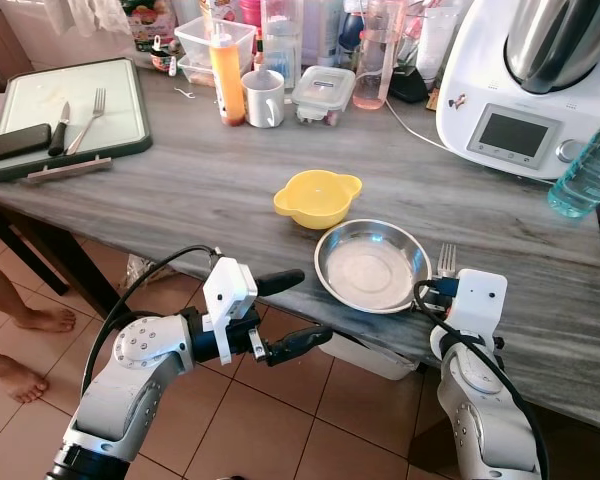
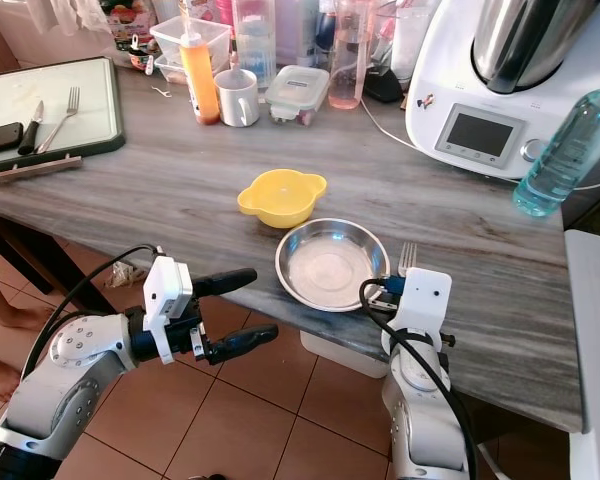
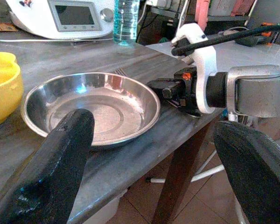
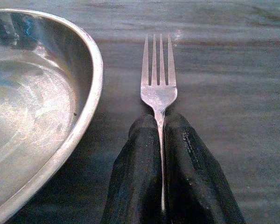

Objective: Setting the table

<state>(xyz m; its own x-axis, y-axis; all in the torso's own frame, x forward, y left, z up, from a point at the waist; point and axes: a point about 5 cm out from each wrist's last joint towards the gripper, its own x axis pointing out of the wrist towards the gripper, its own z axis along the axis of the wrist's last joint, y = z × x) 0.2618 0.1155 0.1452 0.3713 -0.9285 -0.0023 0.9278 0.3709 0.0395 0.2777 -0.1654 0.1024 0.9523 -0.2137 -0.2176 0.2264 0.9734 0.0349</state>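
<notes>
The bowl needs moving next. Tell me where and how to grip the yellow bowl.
Take the yellow bowl by one of its small side ears or by pinching its thin rim, coming from above. It sits upright and open behind the steel plate, so the left gripper, open now, seems nearest.

A shallow round stainless-steel plate (image 1: pixel 371 266) sits upright near the front edge of the grey wood-grain surface (image 1: pixel 210 185). Just beside it a silver metal fork (image 4: pixel 158 88) lies flat, tines pointing away from the edge. A small yellow plastic bowl (image 1: pixel 317 196) stands just behind the plate.
</notes>
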